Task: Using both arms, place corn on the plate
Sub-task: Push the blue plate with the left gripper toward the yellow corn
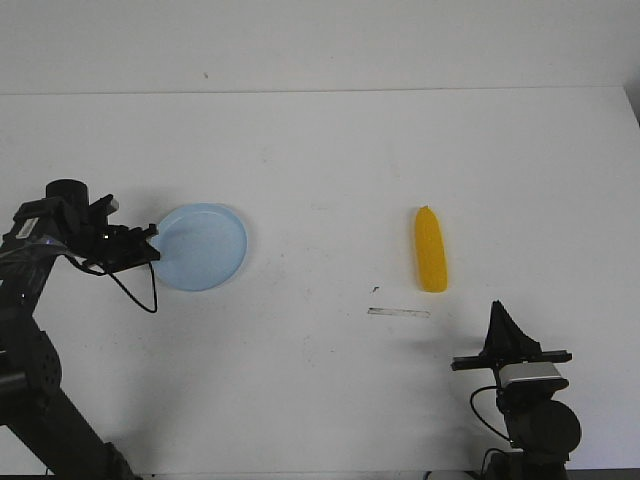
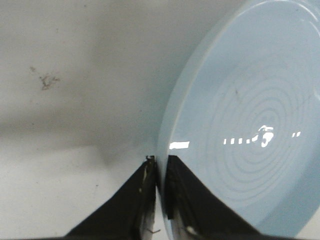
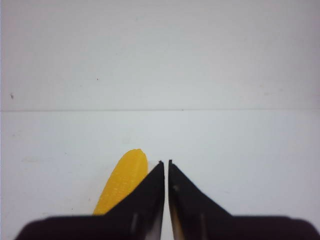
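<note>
The left gripper [image 2: 159, 165] has its jaws clenched on the near rim of the pale blue plate [image 1: 203, 246], which lies flat on the white desk [image 1: 320, 180]. The right gripper [image 3: 166, 165] has its jaws pressed together, grasping nothing. The yellow corn cob [image 1: 431, 249] lies on the desk beyond it, well apart from the plate

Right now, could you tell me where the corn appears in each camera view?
Front view: corn lies right of centre on the table.
Left wrist view: not in it.
Right wrist view: corn beside the right gripper.
Shared landmark: the white table.
</note>
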Controlling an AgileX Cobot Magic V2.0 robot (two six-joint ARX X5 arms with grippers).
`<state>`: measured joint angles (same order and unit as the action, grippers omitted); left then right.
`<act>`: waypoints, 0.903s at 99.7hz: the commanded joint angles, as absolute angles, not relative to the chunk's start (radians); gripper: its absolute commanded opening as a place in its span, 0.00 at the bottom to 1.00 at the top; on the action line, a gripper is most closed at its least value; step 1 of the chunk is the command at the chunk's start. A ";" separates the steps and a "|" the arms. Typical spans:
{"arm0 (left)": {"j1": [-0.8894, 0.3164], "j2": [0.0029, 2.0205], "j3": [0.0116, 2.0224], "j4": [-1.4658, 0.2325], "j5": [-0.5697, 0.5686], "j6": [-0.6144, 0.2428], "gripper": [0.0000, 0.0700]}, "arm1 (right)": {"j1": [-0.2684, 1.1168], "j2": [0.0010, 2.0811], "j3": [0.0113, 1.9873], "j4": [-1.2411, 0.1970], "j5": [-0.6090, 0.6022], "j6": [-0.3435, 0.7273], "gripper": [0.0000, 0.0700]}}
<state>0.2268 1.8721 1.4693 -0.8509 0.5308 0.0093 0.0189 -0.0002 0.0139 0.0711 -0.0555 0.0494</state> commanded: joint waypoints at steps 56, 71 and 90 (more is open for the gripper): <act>-0.143 1.862 1.480 -0.730 0.581 -0.144 0.00 | 0.019 0.001 0.013 0.081 -0.053 0.044 0.02; -0.234 1.874 1.480 -0.653 0.521 -0.202 0.00 | 0.019 0.001 0.013 0.081 -0.053 0.044 0.02; -0.303 1.884 1.480 -0.580 0.468 -0.268 0.00 | 0.019 0.001 0.013 0.081 -0.053 0.044 0.02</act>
<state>-0.2951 1.8576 1.4693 -0.5907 0.4721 -0.2279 0.0189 -0.0002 0.0139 0.0715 -0.0555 0.0494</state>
